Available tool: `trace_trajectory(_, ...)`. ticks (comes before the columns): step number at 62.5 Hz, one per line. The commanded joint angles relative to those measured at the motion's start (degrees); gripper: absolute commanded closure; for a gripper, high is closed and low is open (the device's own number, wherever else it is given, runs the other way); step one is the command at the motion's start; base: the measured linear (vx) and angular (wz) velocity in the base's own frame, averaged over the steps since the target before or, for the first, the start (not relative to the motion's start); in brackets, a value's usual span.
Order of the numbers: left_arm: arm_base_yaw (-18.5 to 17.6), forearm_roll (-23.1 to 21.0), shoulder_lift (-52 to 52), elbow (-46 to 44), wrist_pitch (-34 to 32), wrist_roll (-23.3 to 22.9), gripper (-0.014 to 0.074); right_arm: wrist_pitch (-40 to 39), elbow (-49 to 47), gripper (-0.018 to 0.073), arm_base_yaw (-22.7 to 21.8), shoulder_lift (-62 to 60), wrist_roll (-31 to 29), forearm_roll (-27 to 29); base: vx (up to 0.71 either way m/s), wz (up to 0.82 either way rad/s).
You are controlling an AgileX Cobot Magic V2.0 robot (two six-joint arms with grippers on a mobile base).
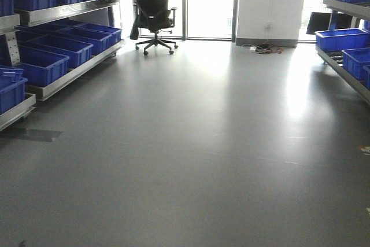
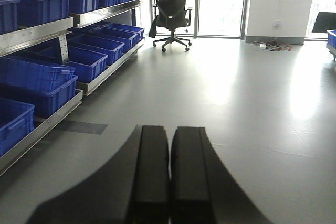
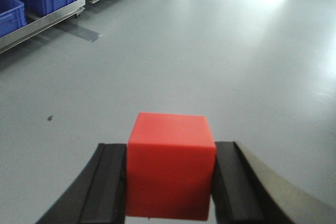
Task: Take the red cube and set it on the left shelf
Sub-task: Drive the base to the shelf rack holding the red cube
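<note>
My right gripper (image 3: 170,153) is shut on the red cube (image 3: 170,163), which sits squarely between the two black fingers above the grey floor. My left gripper (image 2: 169,135) is shut and empty, its fingers pressed together over the floor. The left shelf (image 1: 63,10) is a long steel rack along the left wall lined with blue crates (image 1: 40,65). It also shows in the left wrist view (image 2: 37,32) and at the top left of the right wrist view (image 3: 47,22). Neither gripper shows in the front view.
A black office chair (image 1: 153,10) stands by the far windows. A second steel rack with blue crates (image 1: 344,41) runs along the right wall. Cables (image 1: 266,48) lie by the white pillar. A dark patch (image 1: 32,135) marks the floor near the left shelf.
</note>
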Motion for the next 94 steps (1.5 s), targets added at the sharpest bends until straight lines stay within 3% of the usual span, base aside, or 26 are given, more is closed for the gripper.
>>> trace_trajectory(1, -0.04, -0.4, -0.74, 1.36, -4.45, -0.32, 0.0506, -4.81, -1.78, 0.0436, 0.09, 0.24, -0.38, -0.83, 0.67, -0.04)
trace_trajectory(36, -0.04, -0.4, -0.74, 1.36, -4.45, -0.32, 0.0506, -4.81, -1.78, 0.0436, 0.09, 0.24, -0.38, -0.83, 0.71, 0.15)
trace_trajectory(94, -0.04, -0.4, -0.74, 1.36, -4.45, -0.32, 0.0506, -4.8, -1.78, 0.0436, 0.09, 0.24, -0.38, -0.83, 0.68, 0.57)
